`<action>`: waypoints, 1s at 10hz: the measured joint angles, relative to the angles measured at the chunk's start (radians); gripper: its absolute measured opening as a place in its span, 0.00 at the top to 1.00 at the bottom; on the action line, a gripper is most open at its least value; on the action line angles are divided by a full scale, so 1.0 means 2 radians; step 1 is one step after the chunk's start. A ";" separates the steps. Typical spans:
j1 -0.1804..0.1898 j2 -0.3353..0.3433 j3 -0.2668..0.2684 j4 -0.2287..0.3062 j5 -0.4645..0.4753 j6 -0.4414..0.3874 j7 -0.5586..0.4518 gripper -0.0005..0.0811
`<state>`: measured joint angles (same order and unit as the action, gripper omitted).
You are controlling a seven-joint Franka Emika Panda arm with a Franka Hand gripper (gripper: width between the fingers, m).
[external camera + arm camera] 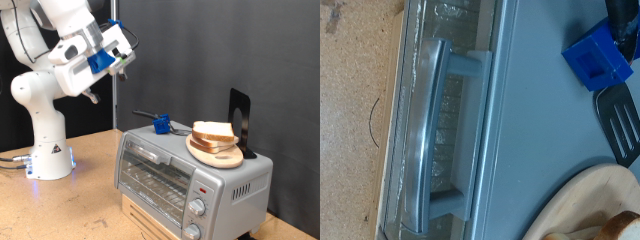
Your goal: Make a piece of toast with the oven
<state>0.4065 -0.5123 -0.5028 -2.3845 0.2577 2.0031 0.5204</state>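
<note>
The pale square piece of toast (213,131) lies on the boxy silver oven (190,172); my gripper (124,62) hangs high above the oven, and its fingers are apart.

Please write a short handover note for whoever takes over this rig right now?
Gripper: raised above the oven's end on the exterior view's left, holding nothing.
Piece of toast: on the wooden plate on top of the oven, beside a black spatula and a blue block.
Oven: door shut, door handle directly under the wrist camera.
Done: nothing visible.
Left: the door is unopened and the bread is not inside.
</note>
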 joint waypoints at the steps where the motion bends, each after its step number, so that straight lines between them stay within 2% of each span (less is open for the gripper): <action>1: 0.000 0.003 0.000 0.000 0.002 0.008 -0.003 0.16; 3: -0.001 0.004 0.006 -0.003 0.000 0.034 -0.002 0.16; 6: -0.001 0.004 0.004 -0.012 0.006 0.038 -0.008 0.16; 8: -0.006 0.011 0.015 -0.052 -0.019 0.102 0.009 0.16; 10: -0.010 0.032 0.028 -0.091 -0.048 0.168 0.027 0.16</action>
<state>0.3859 -0.4487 -0.4463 -2.5658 0.1620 2.3389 0.5742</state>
